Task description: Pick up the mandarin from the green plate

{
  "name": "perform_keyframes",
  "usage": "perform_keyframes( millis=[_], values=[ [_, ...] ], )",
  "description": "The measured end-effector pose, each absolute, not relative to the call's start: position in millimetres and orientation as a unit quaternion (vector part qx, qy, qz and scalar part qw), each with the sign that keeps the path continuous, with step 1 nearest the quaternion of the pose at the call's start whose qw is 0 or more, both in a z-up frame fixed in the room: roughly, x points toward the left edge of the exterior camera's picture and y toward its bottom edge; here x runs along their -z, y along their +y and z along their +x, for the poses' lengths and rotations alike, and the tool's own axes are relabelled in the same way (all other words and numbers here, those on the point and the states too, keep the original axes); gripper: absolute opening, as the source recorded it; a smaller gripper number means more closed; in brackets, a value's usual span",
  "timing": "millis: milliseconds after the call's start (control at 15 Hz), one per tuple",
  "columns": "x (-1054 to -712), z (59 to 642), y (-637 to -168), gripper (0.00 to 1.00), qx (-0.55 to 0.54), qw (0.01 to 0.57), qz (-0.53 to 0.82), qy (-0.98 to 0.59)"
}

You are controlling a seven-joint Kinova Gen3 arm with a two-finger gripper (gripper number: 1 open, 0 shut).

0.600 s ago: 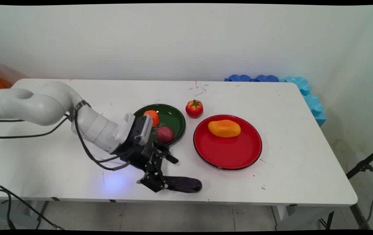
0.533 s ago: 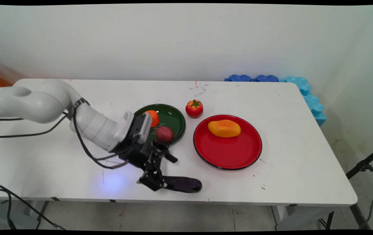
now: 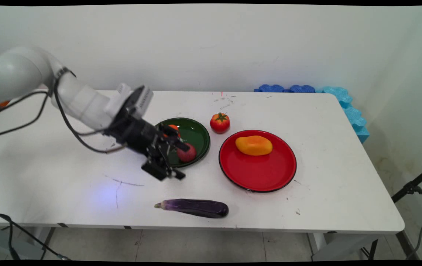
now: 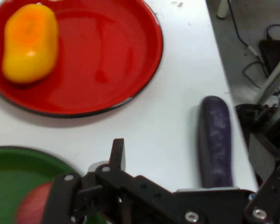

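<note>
1. while the gripper (image 3: 182,162) hangs tilted above the table (image 3: 325,155), over the green plate's (image 3: 198,131) near rim, its jaws stand wide apart and hold nothing.
2. the eggplant (image 3: 192,208) lies flat by the table's near edge, apart from both plates; lying on its side, it probably rests steady.
3. a red ball (image 3: 188,154) and an orange piece (image 3: 174,128) sit on the green plate, and a mango (image 3: 253,145) sits on the red plate (image 3: 258,177). a tomato (image 3: 219,122) stands on the table between the two plates, toward the back.
4. the hand view shows the gap between the fingers (image 4: 117,151) plainly, with the eggplant lying toward the right one. only the main view shows the tomato and the gripper's height. the orange piece, half hidden, may be a carrot.
</note>
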State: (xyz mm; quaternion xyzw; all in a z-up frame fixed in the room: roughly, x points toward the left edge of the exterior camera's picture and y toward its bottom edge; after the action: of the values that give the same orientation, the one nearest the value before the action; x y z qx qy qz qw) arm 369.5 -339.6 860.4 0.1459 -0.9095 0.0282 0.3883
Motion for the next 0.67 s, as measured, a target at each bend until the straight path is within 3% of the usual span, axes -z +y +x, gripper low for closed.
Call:
perform_keyframes(
  millis=[267, 667],
  values=[
    [-877, 403, -369, 1.00, -0.053, 0.376, 0.158, -0.912],
    [-862, 447, -408, 1.00, -0.078, 0.341, 0.191, -0.917]
  ],
)
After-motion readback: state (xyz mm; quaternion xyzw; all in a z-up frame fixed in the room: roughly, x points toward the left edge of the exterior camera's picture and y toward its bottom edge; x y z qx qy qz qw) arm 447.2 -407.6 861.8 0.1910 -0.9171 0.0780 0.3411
